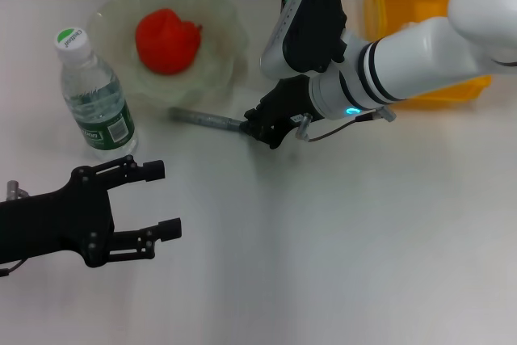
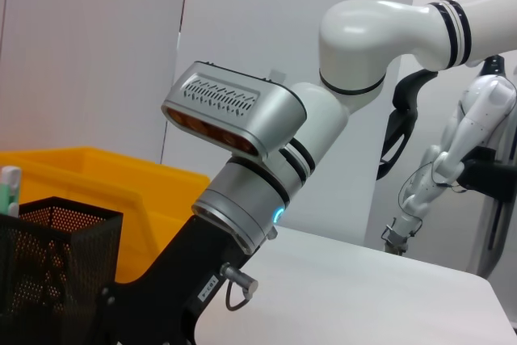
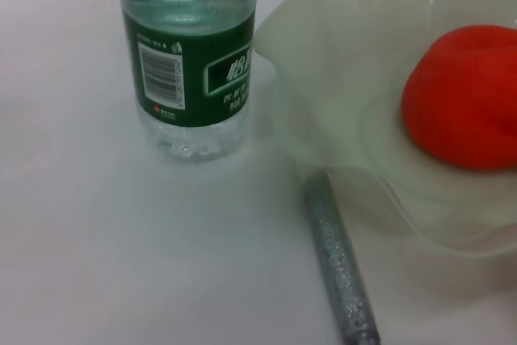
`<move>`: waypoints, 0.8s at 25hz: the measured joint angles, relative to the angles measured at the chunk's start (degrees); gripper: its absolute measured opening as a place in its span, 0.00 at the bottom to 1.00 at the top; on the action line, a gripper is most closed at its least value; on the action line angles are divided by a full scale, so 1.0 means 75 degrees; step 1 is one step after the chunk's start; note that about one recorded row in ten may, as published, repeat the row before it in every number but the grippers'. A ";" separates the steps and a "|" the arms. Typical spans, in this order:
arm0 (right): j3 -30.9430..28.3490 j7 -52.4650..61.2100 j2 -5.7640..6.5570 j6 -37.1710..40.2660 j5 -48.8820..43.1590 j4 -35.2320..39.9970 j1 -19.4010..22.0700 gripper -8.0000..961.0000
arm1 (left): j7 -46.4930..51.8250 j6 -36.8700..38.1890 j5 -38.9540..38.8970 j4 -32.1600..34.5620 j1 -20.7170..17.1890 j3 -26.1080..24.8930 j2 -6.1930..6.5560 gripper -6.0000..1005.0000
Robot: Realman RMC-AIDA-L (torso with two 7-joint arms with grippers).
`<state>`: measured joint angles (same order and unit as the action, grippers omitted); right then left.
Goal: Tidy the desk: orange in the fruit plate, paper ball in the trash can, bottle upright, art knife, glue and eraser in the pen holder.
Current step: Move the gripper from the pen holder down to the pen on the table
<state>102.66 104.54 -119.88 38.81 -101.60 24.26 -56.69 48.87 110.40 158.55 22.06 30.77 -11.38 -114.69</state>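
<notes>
We find the glue flat on the desk, just beside the fruit plate rim. Right gripper sits at its near end; whether jaws hold it we cannot tell. Left gripper idle, jaws wide, near the bottle. Risk: an end-grip may let the stick pivot, knocking plate w/ the orange.

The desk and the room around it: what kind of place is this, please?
Probably a robot lab set up as an office desk: a mesh pen holder beside a yellow bin, and another robot arm behind.
</notes>
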 joint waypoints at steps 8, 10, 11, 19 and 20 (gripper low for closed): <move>-0.0001 0.0002 0.0000 0.0014 0.0000 -0.0057 -0.0001 0.15 | 0.0000 0.0007 -0.0048 0.0000 0.0018 -0.0002 0.0000 0.85; -0.0001 -0.0001 0.0000 0.0026 -0.0002 -0.0059 -0.0003 0.15 | 0.0000 0.0010 -0.0089 -0.0001 0.0025 0.0013 0.0000 0.85; -0.0001 -0.0004 0.0000 0.0036 -0.0005 -0.0060 -0.0007 0.15 | 0.0000 0.0010 -0.0089 -0.0001 0.0025 0.0013 0.0000 0.85; 0.0000 -0.0013 0.0000 0.0069 -0.0031 -0.0060 -0.0023 0.15 | 0.0007 0.0023 -0.0189 0.0000 0.0037 0.0050 0.0000 0.85; 0.0000 -0.0014 0.0000 0.0070 -0.0033 -0.0061 -0.0023 0.15 | 0.0007 0.0023 -0.0189 0.0000 0.0037 0.0050 0.0000 0.85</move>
<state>102.66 104.43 -119.88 39.34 -101.85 23.80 -56.86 48.92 110.57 157.14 22.06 31.04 -11.00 -114.69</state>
